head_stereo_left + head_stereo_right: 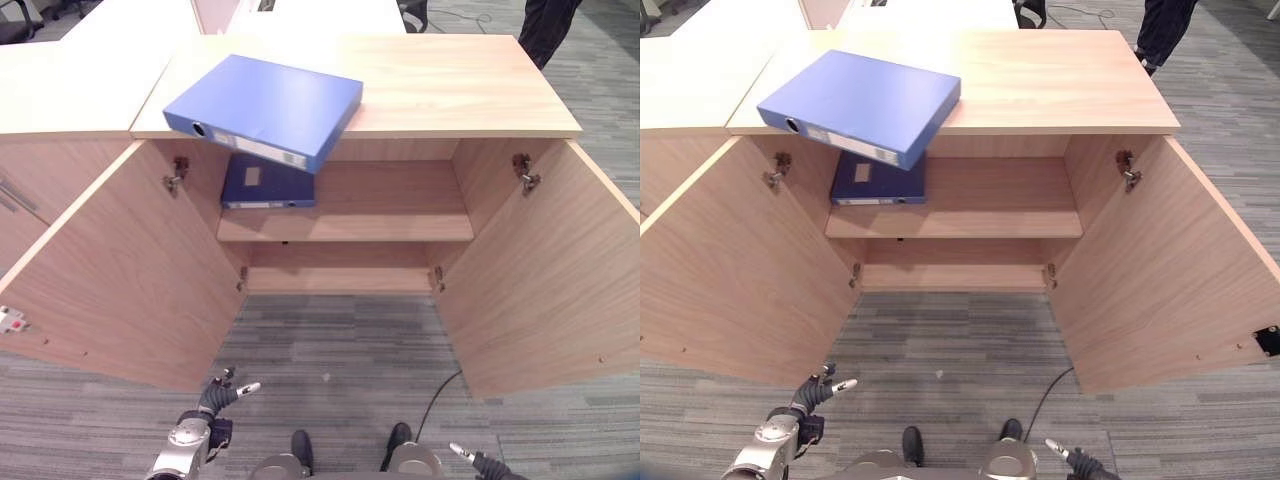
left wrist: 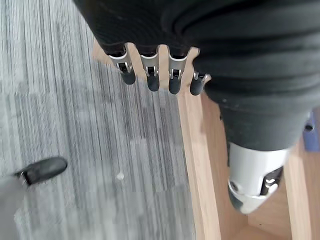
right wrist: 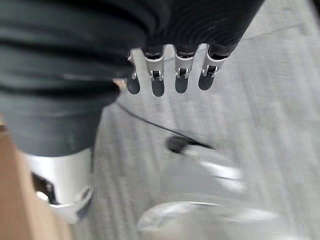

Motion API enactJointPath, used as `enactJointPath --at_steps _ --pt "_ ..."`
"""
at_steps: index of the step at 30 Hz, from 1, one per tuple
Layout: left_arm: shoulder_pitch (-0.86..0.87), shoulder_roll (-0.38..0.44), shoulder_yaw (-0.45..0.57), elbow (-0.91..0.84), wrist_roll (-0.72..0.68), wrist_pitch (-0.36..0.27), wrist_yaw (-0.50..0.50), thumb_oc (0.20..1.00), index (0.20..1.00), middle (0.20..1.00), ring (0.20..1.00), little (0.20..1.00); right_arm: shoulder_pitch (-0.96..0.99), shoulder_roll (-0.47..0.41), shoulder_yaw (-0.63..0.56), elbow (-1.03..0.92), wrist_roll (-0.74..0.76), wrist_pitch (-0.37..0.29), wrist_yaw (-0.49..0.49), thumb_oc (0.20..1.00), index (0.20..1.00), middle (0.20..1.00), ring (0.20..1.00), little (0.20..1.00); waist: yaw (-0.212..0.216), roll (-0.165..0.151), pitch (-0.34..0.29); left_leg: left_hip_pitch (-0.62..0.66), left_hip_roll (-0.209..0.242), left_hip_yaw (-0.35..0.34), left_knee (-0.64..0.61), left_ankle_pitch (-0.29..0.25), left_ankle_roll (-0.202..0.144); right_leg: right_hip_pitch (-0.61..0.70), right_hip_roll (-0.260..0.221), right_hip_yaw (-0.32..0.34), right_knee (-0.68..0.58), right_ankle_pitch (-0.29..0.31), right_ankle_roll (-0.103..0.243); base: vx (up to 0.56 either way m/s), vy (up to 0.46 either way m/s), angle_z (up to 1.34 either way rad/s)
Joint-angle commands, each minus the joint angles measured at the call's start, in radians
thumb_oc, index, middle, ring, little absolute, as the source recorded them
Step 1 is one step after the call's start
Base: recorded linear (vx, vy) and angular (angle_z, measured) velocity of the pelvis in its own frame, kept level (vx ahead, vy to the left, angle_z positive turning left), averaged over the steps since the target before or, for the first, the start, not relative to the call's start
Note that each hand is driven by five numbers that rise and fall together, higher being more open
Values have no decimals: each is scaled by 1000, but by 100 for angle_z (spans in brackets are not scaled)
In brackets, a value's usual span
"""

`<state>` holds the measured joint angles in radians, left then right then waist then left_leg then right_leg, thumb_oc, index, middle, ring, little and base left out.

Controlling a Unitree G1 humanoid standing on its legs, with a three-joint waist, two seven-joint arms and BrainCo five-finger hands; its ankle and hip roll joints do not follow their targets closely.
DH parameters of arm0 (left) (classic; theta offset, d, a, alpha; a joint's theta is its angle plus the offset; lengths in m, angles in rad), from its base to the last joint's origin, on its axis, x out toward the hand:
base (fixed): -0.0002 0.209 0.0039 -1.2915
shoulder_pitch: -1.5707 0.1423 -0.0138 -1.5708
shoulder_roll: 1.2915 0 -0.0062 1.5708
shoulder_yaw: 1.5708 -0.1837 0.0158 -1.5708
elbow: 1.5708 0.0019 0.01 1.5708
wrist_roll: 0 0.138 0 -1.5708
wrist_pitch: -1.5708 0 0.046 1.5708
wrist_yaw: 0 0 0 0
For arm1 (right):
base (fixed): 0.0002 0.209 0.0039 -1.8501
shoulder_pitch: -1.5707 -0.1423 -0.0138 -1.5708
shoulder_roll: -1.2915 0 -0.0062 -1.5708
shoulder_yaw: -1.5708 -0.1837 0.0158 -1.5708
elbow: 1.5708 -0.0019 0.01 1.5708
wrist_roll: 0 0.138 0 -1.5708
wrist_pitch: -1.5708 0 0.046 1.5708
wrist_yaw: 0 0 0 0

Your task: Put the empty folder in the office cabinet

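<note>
While blue folder (image 1: 262,108) overhangs cabinet (image 1: 450,85) top (tilted), well apart, left hand (image 1: 218,397) empty

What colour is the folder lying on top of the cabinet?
Blue, with a pale spine label; the folder shows best in the left eye view.

cabinet (image 1: 345,215) doors wide open, dark folder (image 1: 268,183) occupying shelf's left side
</note>
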<state>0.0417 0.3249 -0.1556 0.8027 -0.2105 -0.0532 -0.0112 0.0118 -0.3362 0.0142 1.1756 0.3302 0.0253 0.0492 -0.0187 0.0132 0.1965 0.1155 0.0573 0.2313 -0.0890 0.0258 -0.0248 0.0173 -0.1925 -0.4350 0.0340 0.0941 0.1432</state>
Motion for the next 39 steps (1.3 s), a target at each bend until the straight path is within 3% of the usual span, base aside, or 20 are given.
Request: enactJointPath --at_steps 1,13,27,32,34,39 --pt "-47 30 10 -30 1 -41 8 1000 1000 1000 1000 1000 -14 -2 14 -10 -16 -18 9 1000 1000 1000 1000 1000 18 -13 36 4 26 25 2 -80 -79 -1 -62 31 44 -14 81 -7 -80 -7" --pt "-31 1 7 -35 10 -38 2 1000 1000 1000 1000 1000 3 1 49 0 -47 -15 19 1000 1000 1000 1000 1000 21 -10 14 11 47 18 2 -56 -101 115 -8 -8 -99 -49 54 -2 -52 -3" --pt "-34 17 -21 -76 76 -43 3 1000 1000 1000 1000 1000 8 -2 64 1 -61 -20 26 1000 1000 1000 1000 1000 12 -6 3 19 54 11 2 -58 -107 130 8 -6 -112 -61 44 0 0 0" --pt "-38 124 24 -310 290 -32 121 1000 1000 1000 1000 1000 7 -1 39 -17 -54 -30 9 1000 1000 1000 1000 1000 23 -8 -2 25 53 8 2 -61 -108 140 11 -8 -111 -64 44 5 -7 2" --pt "-34 226 112 -550 623 -37 287 1000 1000 1000 1000 1000 29 22 13 -21 -75 -58 -33 1000 1000 1000 1000 1000 39 -20 -13 35 54 4 2 -73 -114 153 12 -19 -111 -70 49 32 -48 10" --pt "-105 274 133 -605 826 7 417 1000 1000 1000 1000 1000 50 36 46 -12 -105 -60 -38 1000 1000 1000 1000 1000 30 -26 -22 46 55 13 2 -83 -116 161 13 -18 -111 -75 51 16 -8 4"
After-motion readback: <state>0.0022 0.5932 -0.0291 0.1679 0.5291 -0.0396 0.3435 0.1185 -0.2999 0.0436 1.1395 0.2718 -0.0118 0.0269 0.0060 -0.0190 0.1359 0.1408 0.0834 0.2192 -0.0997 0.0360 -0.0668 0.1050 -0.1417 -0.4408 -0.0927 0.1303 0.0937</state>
